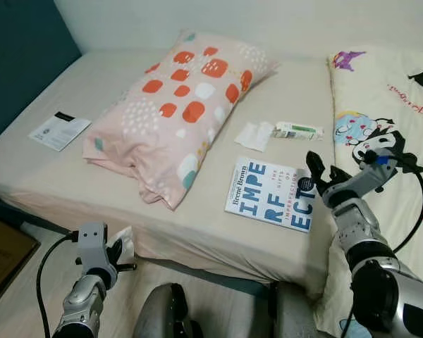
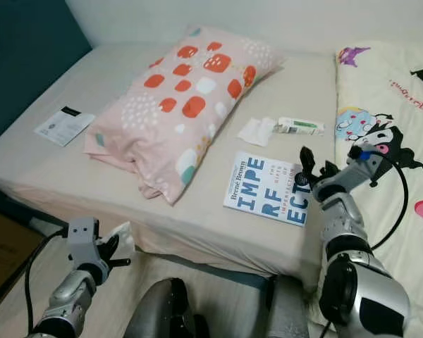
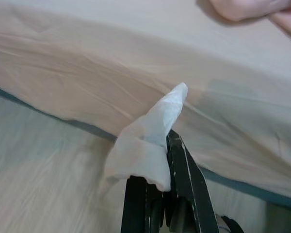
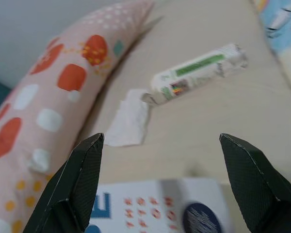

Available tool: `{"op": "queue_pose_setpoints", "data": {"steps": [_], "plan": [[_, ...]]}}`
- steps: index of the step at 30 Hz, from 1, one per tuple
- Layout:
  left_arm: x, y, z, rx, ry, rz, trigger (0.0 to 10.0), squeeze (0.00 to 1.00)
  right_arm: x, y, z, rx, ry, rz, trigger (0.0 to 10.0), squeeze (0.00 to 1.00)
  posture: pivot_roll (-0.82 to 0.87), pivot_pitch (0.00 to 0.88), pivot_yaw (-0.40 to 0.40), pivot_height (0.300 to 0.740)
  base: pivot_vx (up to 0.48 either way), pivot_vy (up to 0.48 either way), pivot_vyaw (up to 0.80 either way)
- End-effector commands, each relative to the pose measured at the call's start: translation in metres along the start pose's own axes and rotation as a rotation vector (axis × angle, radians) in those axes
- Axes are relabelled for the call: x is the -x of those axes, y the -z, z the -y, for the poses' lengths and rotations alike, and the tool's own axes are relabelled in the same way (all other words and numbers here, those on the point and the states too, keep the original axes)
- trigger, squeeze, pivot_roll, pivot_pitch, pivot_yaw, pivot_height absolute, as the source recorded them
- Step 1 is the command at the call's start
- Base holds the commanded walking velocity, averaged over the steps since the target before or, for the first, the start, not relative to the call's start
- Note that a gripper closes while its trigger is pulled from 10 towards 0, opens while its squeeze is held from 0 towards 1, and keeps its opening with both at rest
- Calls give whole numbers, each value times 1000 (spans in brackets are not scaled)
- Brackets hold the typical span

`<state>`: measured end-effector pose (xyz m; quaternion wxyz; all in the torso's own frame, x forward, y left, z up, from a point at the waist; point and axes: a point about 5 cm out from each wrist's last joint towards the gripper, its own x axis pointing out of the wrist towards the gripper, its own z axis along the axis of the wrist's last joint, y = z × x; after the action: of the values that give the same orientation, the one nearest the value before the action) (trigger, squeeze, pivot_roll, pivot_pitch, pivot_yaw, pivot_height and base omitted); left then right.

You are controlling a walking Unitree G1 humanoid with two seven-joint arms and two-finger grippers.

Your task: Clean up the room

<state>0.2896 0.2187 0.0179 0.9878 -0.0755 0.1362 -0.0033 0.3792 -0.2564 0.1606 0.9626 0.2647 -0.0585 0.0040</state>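
Note:
My left gripper point(image 1: 120, 255) hangs low beside the bed's front edge, shut on a crumpled white tissue point(image 3: 148, 137) that sticks up from its fingers. My right gripper point(image 1: 319, 174) is open and hovers just over the right edge of a blue-and-white book point(image 1: 271, 193) lying on the bed. Beyond the book lie a flat white tissue point(image 1: 254, 134) and a green-and-white packet point(image 1: 297, 130); the right wrist view shows this tissue point(image 4: 129, 124) and the packet point(image 4: 198, 71) straight ahead between the fingers. A pink pillow point(image 1: 180, 105) with orange spots lies across the middle of the bed.
A white leaflet point(image 1: 59, 129) rests near the bed's left edge. A cartoon-print quilt point(image 1: 384, 120) covers the right side. The beige mattress point(image 1: 49, 176) meets a dark teal wall on the left. A brown box point(image 1: 3, 255) sits on the floor at lower left.

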Motion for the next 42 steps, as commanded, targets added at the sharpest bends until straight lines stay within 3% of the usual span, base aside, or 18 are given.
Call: {"op": "queue_pose_setpoints", "data": {"steps": [1,4,5,10,19,26,28,30,33,34,42], "plan": [[9,3,-14,-18,-33,-5,10000,0,-1,6,-4,-15,-17,-32,10000,0,70,354,137,605,0,0,0],[10,-1,-18,-30,-39,17,10000,0,-4,4,-8,-14,-28,-37,10000,0,88,376,141,605,0,0,0],[17,-9,-26,-69,-48,56,10000,0,-9,1,-15,-17,-31,-45,10000,0,123,412,150,605,0,0,0],[28,-17,-34,-101,-55,86,10000,0,-13,-1,-21,-32,-37,-44,10000,0,156,458,163,605,0,0,0],[53,-20,-39,-133,-63,80,10000,0,-18,-2,-30,-34,-55,-61,10000,0,200,525,188,605,0,0,0],[57,-20,-38,-134,-62,68,10000,0,-19,-3,-32,-31,-59,-59,10000,0,195,530,191,605,0,0,0],[50,-22,-32,-124,-59,65,10000,0,-21,-8,-36,-43,-86,-29,10000,0,161,476,175,610,0,0,0],[50,-22,-32,-124,-59,65,10000,0,-21,-8,-36,-43,-86,-29,10000,0,161,476,175,610,0,0,0],[30,-28,-17,-76,-50,91,10000,0,-21,-9,-43,-78,-171,36,10000,0,115,381,150,625,0,0,0],[30,-28,-17,-76,-50,91,10000,0,-21,-9,-43,-78,-171,36,10000,0,115,381,150,625,0,0,0],[3,-39,0,-14,-48,115,10000,0,-6,17,-38,-49,-208,12,10000,0,39,241,128,655,0,0,0]]}}
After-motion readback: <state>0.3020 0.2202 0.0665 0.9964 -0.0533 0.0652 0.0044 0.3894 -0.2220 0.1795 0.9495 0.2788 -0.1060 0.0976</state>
